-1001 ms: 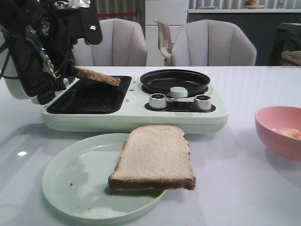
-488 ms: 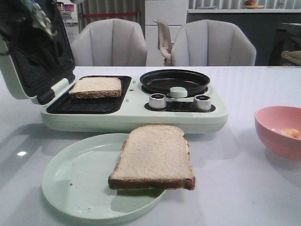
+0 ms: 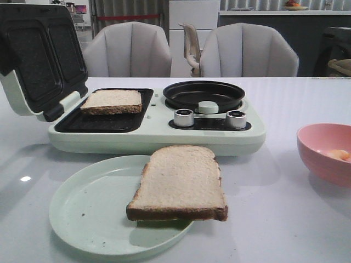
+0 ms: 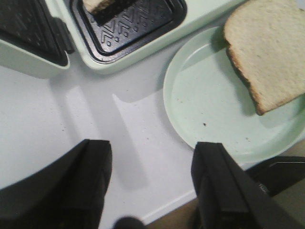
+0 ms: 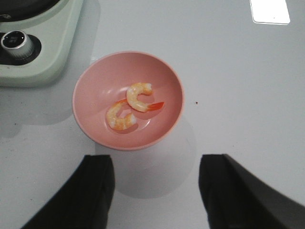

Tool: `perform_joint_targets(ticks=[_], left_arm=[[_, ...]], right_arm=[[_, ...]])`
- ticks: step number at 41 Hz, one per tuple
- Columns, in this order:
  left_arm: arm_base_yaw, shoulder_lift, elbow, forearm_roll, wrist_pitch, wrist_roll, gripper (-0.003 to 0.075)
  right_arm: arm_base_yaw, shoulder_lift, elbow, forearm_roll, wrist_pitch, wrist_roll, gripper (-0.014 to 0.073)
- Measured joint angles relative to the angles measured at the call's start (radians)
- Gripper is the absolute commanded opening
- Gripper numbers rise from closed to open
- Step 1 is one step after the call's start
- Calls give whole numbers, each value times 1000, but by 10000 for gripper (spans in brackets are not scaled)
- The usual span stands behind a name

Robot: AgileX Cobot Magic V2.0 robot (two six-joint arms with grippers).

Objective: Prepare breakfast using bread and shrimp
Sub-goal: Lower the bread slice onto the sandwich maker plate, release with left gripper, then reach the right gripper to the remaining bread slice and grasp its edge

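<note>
two bread slices (image 3: 111, 101) (image 3: 180, 182), two shrimp (image 5: 141, 97) (image 5: 119, 117), one plate (image 3: 88, 211), one bowl (image 5: 95, 90).

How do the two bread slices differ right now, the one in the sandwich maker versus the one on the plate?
The slice in the sandwich maker lies wholly inside the dark grill tray, at the back. The slice on the plate lies nearer the camera and hangs over the right rim of the pale green plate. The plate slice looks larger, but that may be only nearness. Both lie flat, pale with brown crusts, and neither carries shrimp.

Bread (image 3: 180, 182) beige w/ brown crust; shrimp (image 5: 139, 97) orange-pink; bowl (image 5: 95, 86) pink; plate (image 3: 88, 208) pale green.
</note>
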Motion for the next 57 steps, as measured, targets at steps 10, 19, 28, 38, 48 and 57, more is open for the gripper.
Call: perform_joint_targets(ticks=[10, 19, 28, 38, 48, 57], left_arm=[[0, -182, 111, -106, 14, 14, 387], [0, -297, 159, -115, 21, 16, 316], [0, -313, 161, -115, 21, 16, 256], [0, -313, 163, -116, -12, 18, 209], [0, -313, 163, -119, -16, 18, 202], [0, -313, 163, -121, -18, 18, 202]], right_arm=[[0, 0, 0, 0, -2, 0, 505], [0, 8, 0, 119, -20, 0, 505], [42, 129, 0, 355, 15, -93, 505], [240, 385, -5, 620, -19, -257, 505], [372, 681, -126, 741, -34, -344, 505], [379, 880, -278, 761, 60, -354, 505]])
